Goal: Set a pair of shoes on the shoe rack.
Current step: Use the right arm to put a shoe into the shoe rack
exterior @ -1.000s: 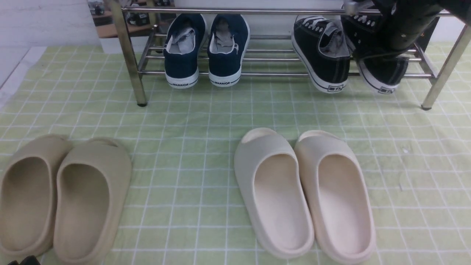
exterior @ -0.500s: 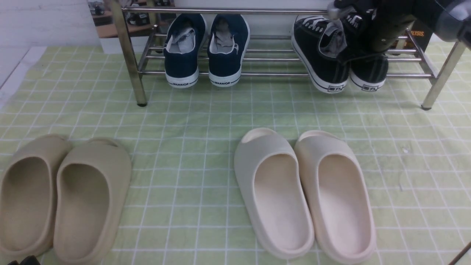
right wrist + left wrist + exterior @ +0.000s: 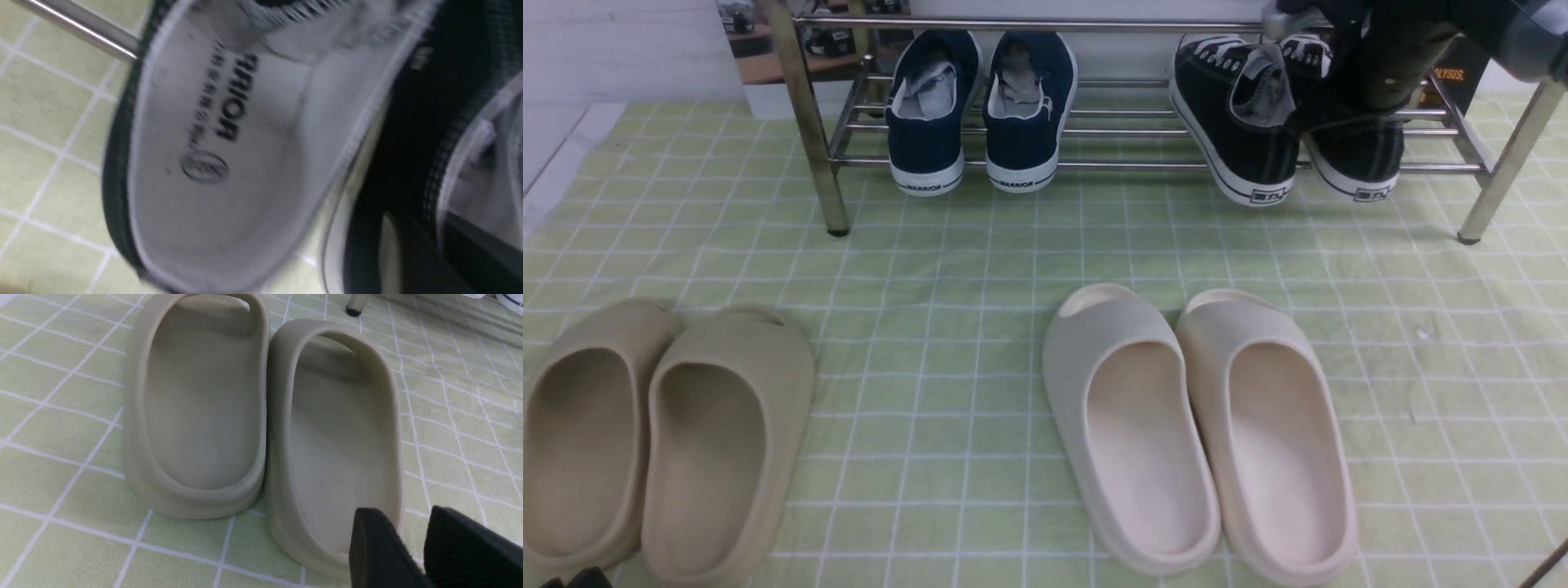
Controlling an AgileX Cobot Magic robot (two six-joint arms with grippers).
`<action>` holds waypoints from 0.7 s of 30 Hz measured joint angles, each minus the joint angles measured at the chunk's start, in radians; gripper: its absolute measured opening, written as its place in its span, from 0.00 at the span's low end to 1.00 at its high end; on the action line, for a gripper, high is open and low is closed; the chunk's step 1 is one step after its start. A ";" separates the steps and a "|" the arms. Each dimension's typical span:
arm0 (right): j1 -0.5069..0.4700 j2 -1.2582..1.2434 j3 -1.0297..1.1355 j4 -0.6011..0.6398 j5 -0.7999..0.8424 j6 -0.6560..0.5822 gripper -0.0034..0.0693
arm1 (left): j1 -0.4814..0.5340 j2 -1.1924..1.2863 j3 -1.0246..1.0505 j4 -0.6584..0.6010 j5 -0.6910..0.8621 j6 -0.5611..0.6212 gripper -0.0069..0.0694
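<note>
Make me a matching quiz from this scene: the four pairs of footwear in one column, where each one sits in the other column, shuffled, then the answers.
Column one:
1. navy sneakers
2. black sneakers
3. tan slippers
4. cream slippers

Column two:
A. on the green checked cloth, right of centre
B. left part of the shoe rack
C. on the cloth, at the robot's far left
D. right part of the shoe rack

Pairs: 1-B, 2-D, 3-C, 4-A

Green checked cloth (image 3: 964,261), shoe rack (image 3: 805,122), beige slippers (image 3: 727,441), cream slippers (image 3: 1143,425)
</note>
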State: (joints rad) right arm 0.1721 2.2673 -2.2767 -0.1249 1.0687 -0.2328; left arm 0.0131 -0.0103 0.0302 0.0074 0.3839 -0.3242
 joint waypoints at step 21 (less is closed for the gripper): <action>-0.063 -0.149 0.236 -0.004 0.122 0.088 0.05 | 0.001 0.000 0.000 0.000 0.000 0.000 0.37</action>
State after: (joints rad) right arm 0.1092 2.1179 -2.0405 -0.1286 1.1904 -0.1445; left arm 0.0143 -0.0103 0.0302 0.0074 0.3839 -0.3242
